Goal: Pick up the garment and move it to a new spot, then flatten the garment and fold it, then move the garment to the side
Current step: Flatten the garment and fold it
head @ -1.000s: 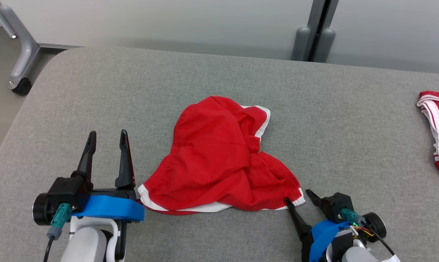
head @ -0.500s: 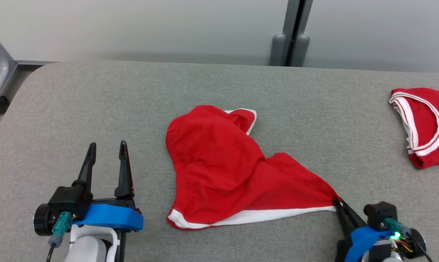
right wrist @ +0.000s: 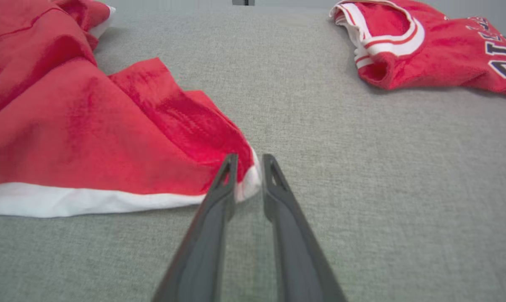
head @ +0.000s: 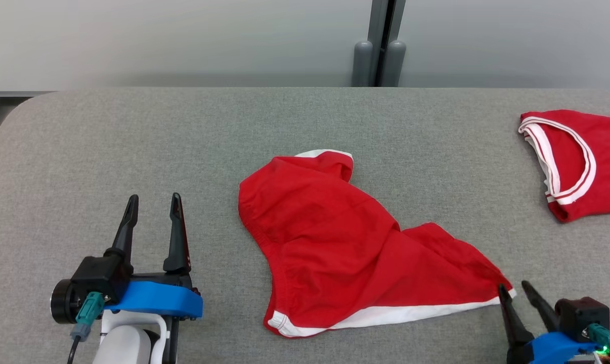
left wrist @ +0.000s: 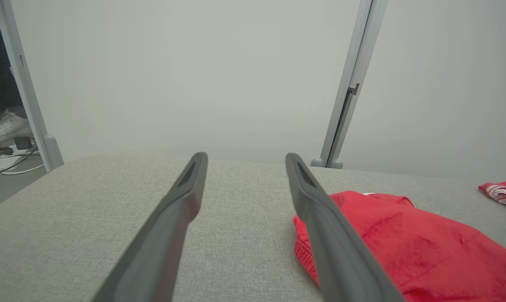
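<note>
— Where are the red shorts [head: 335, 242]?
— Middle of the surface [head: 133, 131], rumpled. The right gripper [right wrist: 248, 161] has its jaws a little apart around the near right corner. Left gripper [head: 154, 198]: jaws spread, empty.
— What could go wrong?
— The corner could slip out if it pulls.

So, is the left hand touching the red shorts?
No, the left hand sits apart from the red shorts, with grey tabletop between them.

A grey cloth-covered table [head: 305, 116] runs to a pale, evenly lit wall [head: 183, 40] split by a grey upright post [head: 381, 45], with cables [left wrist: 5, 161] and a white shoe [left wrist: 5, 126] on the floor at the far left.
</note>
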### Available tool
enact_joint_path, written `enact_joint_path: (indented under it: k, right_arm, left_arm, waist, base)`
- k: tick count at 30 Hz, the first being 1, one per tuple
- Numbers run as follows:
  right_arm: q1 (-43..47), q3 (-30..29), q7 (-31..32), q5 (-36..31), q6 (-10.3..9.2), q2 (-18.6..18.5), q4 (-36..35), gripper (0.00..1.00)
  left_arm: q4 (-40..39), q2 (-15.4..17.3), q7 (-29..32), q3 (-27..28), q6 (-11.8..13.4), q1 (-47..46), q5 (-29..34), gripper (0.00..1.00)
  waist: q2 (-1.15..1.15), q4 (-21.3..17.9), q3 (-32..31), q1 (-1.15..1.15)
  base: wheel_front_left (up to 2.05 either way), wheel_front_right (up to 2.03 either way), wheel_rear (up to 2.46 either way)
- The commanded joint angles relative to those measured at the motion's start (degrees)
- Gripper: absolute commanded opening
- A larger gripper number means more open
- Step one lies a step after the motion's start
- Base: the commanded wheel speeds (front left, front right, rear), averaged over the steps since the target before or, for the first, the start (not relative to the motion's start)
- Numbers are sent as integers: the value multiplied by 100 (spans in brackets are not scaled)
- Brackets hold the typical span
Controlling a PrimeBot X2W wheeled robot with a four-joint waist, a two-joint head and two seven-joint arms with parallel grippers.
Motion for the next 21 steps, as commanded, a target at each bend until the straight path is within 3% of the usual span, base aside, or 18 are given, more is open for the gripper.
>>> enact_joint_path:
  k: [1,8,21]
  right_arm:
    - [-3,9,49,-56,1,8,-231,100]
    - [-369,113,79,-90,1,-37,-845,100]
    - [-587,220,-644,-93,1,220,-1183,100]
  left_arm:
    - [18,-22,-27,53,-39,-96,50,100]
    - [2,-47,-27,93,-85,-81,106,100]
    - [-69,-33,-26,150,-103,228,240,100]
  waist:
    - [0,8,9,0]
    - [0,75,-13,0]
    - [0,2,-218,0]
  base:
    - [0,0,0]
    - [0,0,0]
    - [0,0,0]
